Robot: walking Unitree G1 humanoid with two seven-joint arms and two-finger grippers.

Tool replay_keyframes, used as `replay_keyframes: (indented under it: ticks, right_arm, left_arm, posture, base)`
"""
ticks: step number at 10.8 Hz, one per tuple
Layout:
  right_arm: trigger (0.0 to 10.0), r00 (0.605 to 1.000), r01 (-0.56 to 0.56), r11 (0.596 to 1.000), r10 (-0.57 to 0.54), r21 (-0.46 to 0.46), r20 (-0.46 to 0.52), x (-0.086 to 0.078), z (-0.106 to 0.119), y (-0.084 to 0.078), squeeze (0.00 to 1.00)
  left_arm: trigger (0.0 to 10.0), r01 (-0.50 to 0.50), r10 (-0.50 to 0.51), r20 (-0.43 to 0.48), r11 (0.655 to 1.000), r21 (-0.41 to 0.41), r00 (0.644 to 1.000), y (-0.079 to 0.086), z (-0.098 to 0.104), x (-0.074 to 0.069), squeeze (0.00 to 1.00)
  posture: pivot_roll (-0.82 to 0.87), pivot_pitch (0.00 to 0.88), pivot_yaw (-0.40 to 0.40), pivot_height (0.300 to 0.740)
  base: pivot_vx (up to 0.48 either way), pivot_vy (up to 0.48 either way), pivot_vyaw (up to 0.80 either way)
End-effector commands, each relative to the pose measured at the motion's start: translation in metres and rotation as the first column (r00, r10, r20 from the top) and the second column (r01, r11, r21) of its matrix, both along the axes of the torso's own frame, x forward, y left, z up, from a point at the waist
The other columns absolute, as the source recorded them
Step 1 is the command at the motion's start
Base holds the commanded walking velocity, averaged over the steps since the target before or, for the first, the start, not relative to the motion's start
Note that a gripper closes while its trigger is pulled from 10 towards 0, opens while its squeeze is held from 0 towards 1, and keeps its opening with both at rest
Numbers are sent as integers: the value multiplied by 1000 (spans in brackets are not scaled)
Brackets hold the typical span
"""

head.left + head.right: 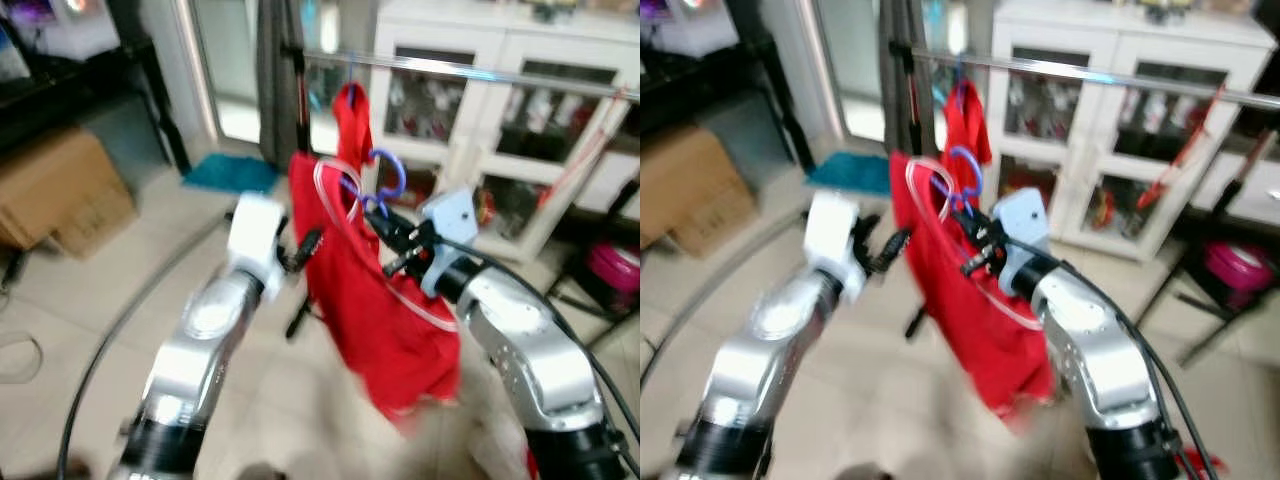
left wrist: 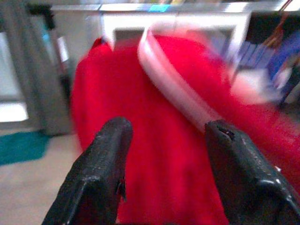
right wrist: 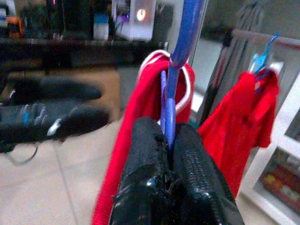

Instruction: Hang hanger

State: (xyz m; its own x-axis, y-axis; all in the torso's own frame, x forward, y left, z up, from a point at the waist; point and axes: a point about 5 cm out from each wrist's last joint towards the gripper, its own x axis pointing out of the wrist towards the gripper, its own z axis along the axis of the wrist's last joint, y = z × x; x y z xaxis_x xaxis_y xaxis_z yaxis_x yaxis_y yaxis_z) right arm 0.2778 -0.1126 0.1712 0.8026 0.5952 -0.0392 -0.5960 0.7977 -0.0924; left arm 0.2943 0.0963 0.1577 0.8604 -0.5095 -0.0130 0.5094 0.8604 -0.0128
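My right gripper (image 3: 168,154) was squeezed tight on the blue hanger (image 1: 385,180) with its red shirt (image 1: 385,320), just below the silver rail (image 1: 470,70). My left gripper (image 2: 164,154) was spread apart beside the shirt. I needed to lift slowly and drop the hook right over the rail.

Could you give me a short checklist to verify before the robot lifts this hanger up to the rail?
1. Right end effector shut on the blue hanger: ok.
2. Red garment draped on that hanger: ok.
3. Left end effector open, facing the garment, gripping nothing: ok.
4. Hanger hook over the metal rail: not ok, it sits below the rail.
5. Free rail beside the other red garment already hanging: ok, bare rail to its right.
6. Exact hook height against the rail: cannot tell, views are blurred.
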Motion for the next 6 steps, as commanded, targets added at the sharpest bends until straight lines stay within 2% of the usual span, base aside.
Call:
replay_keyframes:
  ticks: [1,3,4,5,6]
  right_arm:
    - [0,997,-31,999,31,6,71,-1,14,5,0]
    - [0,995,-57,998,59,-22,78,-3,13,10,0]
    - [0,995,-61,998,63,-29,82,-4,13,12,0]
    - [0,994,-68,997,70,-24,89,-5,15,14,0]
    - [0,994,-70,997,72,-20,87,-5,15,15,0]
  left_arm:
    - [10000,60,-60,-23,998,-8,998,-8,-2,-2,1000]
    - [10000,166,-166,2,986,-30,986,-24,3,-8,1000]
    - [10000,164,-164,-1,987,-2,987,-25,0,-8,396]
    - [10000,128,-127,-12,992,22,992,-24,-6,-7,0]
    - [10000,134,-134,-7,991,11,991,-28,-5,-8,0]
  posture:
    - [-46,27,19,740]
    - [-66,24,30,740]
    - [-73,24,34,740]
    - [-78,26,35,740]
    - [-75,27,29,740]
  base:
    - [0,0,0]
    - [0,0,0]
    - [0,0,0]
    - [0,0,0]
    - [0,0,0]
